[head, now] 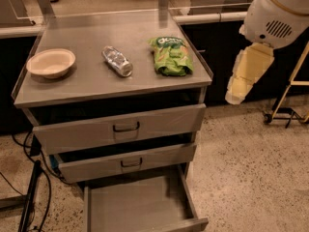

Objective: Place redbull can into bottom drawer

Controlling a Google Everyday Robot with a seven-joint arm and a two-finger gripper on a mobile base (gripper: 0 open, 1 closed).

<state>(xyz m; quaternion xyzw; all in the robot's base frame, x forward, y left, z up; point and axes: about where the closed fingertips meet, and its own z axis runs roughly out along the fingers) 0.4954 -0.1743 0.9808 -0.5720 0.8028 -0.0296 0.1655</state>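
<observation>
The redbull can (117, 61) lies on its side on the grey cabinet top (87, 83), between a bowl and a green bag. The bottom drawer (137, 206) is pulled out and open, and its flat floor is bare. The two handled drawers above it are pushed almost shut. My gripper (240, 87) hangs from the white arm (277, 13) in the air to the right of the cabinet, well above the height of its top edge. It is well apart from the can and holds nothing.
A cream bowl (50, 62) sits at the left of the cabinet top. A green snack bag (172, 55) lies at the right. Black cables (29, 197) run over the floor at the left. A yellow stand (288, 98) is at the far right.
</observation>
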